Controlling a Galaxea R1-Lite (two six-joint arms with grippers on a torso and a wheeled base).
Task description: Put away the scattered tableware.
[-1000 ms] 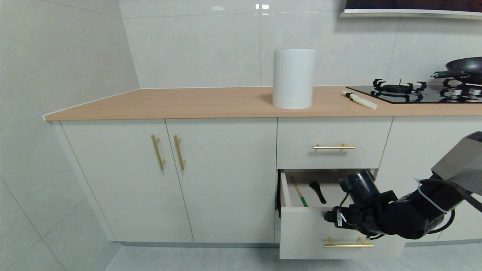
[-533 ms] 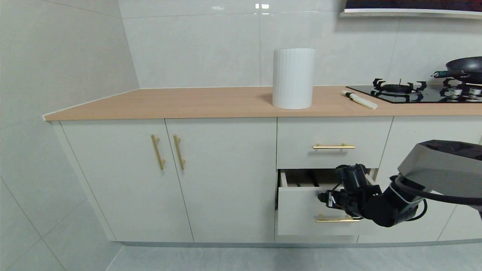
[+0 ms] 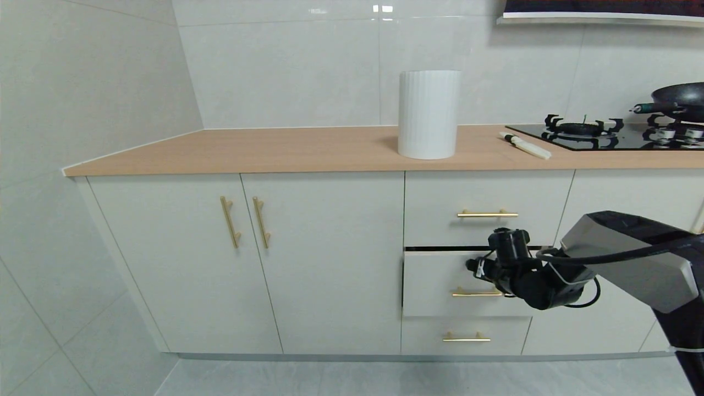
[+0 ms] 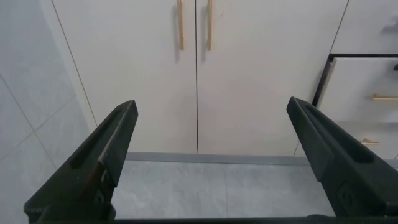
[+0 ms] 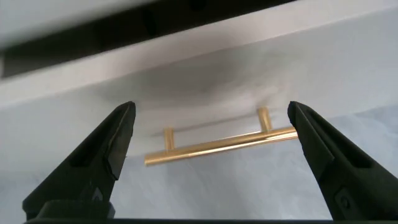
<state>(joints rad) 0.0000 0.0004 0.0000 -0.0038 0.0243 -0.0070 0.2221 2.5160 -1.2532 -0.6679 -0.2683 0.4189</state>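
While the middle drawer (image 3: 434, 280) stands a sliver short of shut, the head view sets the right gripper (image 3: 477, 268) close before its front, just above the gold handle (image 3: 476, 293), whose length runs left to right. A pale utensil (image 3: 525, 146) lies on the counter (image 3: 275, 151) near the stove (image 3: 605, 136).

The right wrist view adds its fingers spread apart, the handle lying between them.

In the left wrist view the left gripper (image 4: 211, 106), also spread, faces the cupboard doors (image 4: 186, 68) to the left, so the right arm is likely nearer.
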